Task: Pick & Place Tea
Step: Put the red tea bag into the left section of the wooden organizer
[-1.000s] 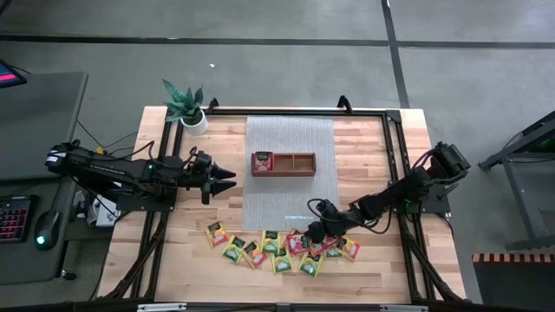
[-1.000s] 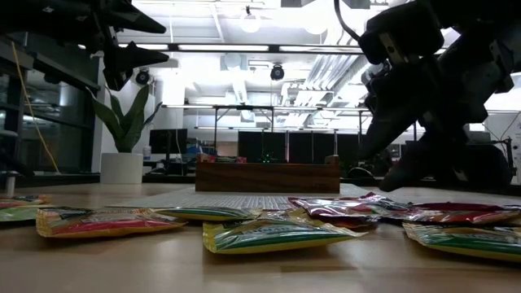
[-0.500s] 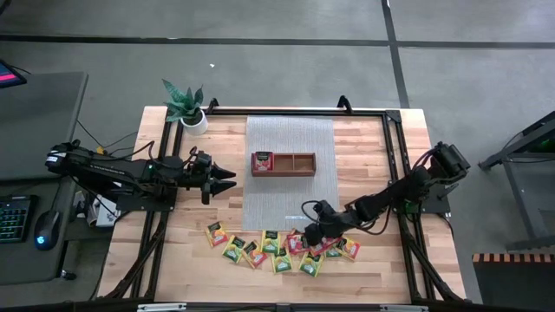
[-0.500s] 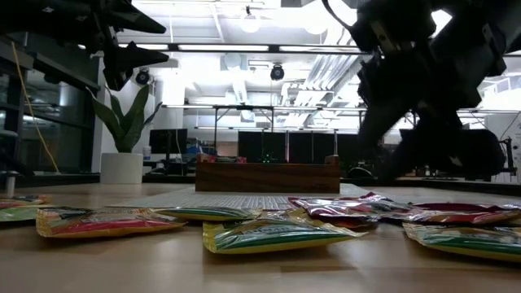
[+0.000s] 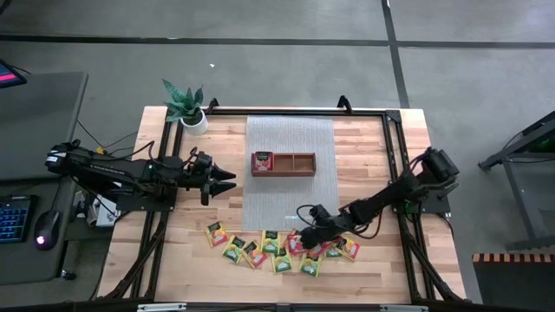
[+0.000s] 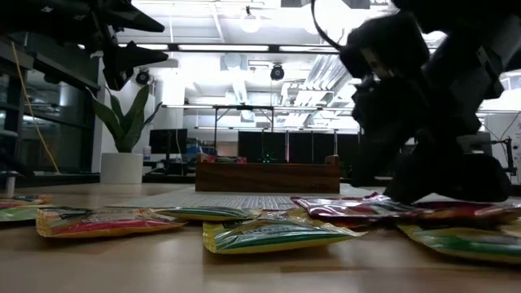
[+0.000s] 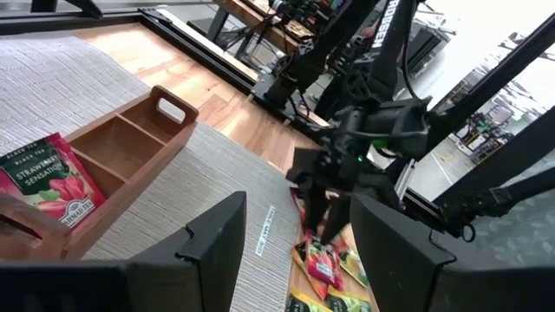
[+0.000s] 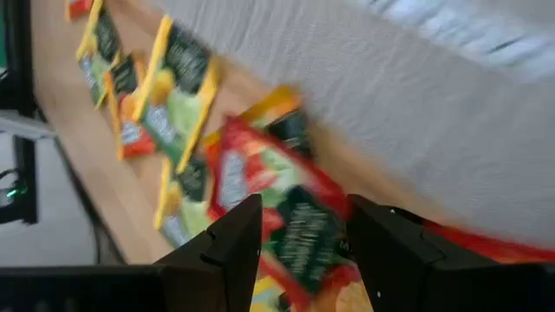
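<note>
Your right gripper (image 5: 305, 230) sits low over the tea packets (image 5: 279, 245) strewn along the desk's front edge. Its fingers (image 8: 227, 251) are spread, nothing between them, though the packets there are too blurred to read. One red packet (image 5: 261, 162) lies in the tray's (image 5: 284, 164) left compartment (tray on the grey mat (image 5: 290, 173)). Left gripper (image 5: 227, 178) waits open near the left edge. A potted plant (image 5: 186, 106) stands at the back left corner.
</note>
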Robot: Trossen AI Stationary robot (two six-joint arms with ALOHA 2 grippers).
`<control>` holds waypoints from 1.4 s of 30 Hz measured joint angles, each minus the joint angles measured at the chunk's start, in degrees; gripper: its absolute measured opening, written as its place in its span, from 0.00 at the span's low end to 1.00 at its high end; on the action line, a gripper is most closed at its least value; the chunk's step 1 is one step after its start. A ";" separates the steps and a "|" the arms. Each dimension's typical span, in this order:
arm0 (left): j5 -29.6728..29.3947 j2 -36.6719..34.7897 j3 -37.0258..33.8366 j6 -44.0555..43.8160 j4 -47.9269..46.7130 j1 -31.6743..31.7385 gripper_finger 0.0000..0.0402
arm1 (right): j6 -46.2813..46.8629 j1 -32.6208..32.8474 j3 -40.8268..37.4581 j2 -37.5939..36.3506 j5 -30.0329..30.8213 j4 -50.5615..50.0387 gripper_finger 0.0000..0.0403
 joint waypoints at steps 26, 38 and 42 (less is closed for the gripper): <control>1.29 0.00 0.00 -0.04 -0.30 0.00 0.51 | -3.71 -0.15 4.13 0.11 -1.57 -2.91 0.01; 1.77 0.00 0.00 -0.04 -0.02 0.00 0.51 | -8.94 -1.41 4.22 -10.99 -0.83 -15.07 0.00; 1.81 0.00 0.00 -0.19 0.01 0.00 0.51 | -10.98 -2.59 4.22 -11.12 -2.13 -15.01 0.00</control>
